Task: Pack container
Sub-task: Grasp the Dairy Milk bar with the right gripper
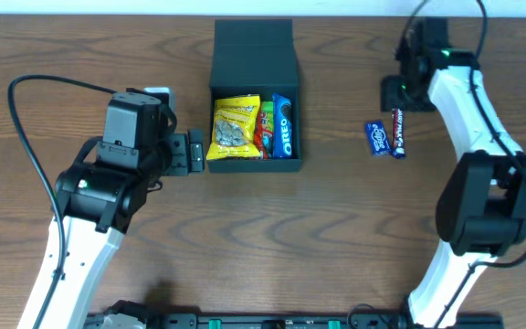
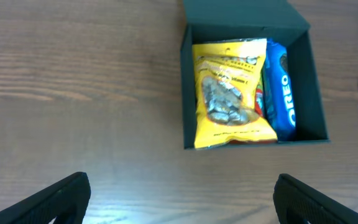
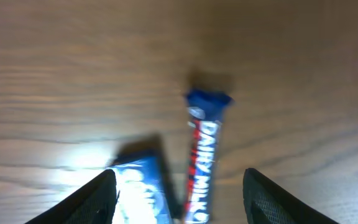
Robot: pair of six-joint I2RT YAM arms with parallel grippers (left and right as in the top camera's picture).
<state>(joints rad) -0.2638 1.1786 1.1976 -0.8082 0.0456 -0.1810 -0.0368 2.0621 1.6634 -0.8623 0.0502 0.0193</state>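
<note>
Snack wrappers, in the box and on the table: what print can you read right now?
"OREO": on the blue packet inside the container.
"DAIRY MILK": on the bar lying on the table.
Yellow packet: has print, but too blurred to read.
Small blue packet beside the bar: blurred, unreadable.

Overhead straight down; wrist views closer, left on the container (image 2: 247, 15), right on the Dairy Milk bar (image 3: 204, 165).

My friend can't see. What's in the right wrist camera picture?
A Dairy Milk bar lies on the wooden table beside a blurry blue packet, both seen between the open fingers of the right gripper.
</note>
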